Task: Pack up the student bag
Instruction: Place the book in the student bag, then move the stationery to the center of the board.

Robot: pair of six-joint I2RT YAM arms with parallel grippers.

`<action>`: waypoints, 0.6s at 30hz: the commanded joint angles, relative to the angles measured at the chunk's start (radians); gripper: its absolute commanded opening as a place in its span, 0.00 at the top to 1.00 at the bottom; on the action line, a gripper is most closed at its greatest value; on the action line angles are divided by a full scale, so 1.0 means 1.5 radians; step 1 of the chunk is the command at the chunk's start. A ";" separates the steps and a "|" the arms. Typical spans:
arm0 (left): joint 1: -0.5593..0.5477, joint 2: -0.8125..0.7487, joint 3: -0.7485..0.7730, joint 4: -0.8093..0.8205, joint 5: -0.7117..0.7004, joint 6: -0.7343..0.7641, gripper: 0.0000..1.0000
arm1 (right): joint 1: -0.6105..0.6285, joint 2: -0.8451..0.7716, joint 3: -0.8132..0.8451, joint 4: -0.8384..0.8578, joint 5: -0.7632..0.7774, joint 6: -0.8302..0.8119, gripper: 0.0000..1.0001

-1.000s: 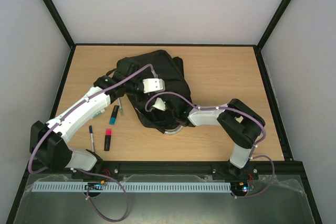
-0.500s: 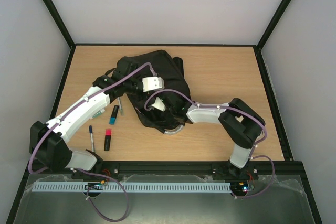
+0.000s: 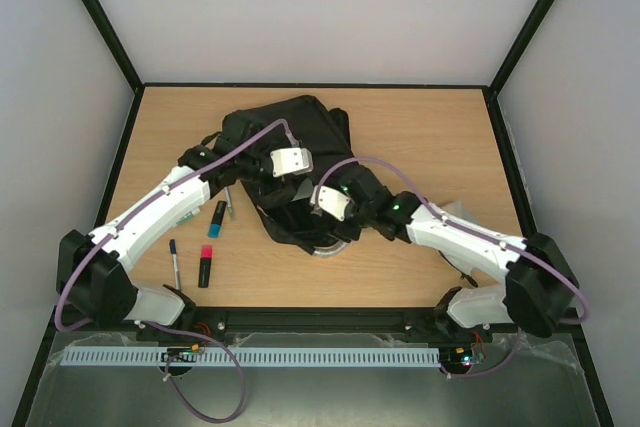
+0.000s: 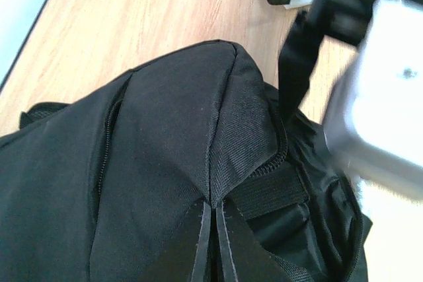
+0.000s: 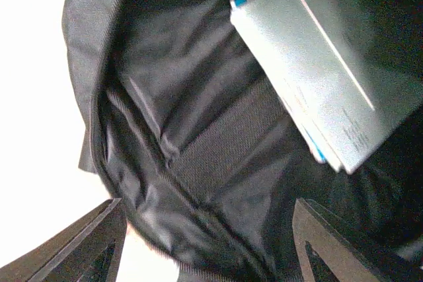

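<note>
The student bag, a big black backpack, lies in the middle of the table with its mouth toward the arms. My left gripper is shut on a fold of the bag's fabric at the rim of the opening and holds it up. At the bag's mouth my right gripper is open, its fingers spread wide with only lining between them. A grey-white book with a blue edge rests inside the bag, clear of both fingers.
Left of the bag on the wood lie a blue highlighter, a red highlighter and two pens. The bag's silver-grey handle loop curls at its near edge. Black frame rails border the table.
My right gripper has opened and drawn back a little toward the right, leaving the book inside the bag; its elbow has swung out to the right. The left gripper kept its hold.
</note>
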 commanded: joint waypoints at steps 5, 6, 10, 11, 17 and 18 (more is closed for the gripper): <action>0.007 -0.018 -0.034 0.000 0.004 0.025 0.98 | -0.089 -0.144 -0.013 -0.226 -0.059 0.021 0.30; 0.006 -0.015 -0.036 -0.005 0.001 0.027 0.98 | -0.098 -0.162 -0.024 -0.233 -0.056 0.022 0.30; 0.007 -0.003 -0.026 -0.024 0.003 0.028 0.98 | -0.139 -0.215 -0.060 -0.240 -0.023 0.023 0.29; 0.007 0.000 -0.022 -0.026 0.006 0.026 0.98 | -0.152 -0.216 -0.061 -0.245 -0.016 0.023 0.29; 0.006 0.007 -0.020 -0.015 0.017 0.009 0.97 | -0.249 -0.190 -0.017 -0.331 0.065 0.006 0.34; 0.005 0.005 -0.025 -0.010 0.018 0.008 0.97 | -0.267 -0.194 -0.015 -0.341 0.077 0.000 0.34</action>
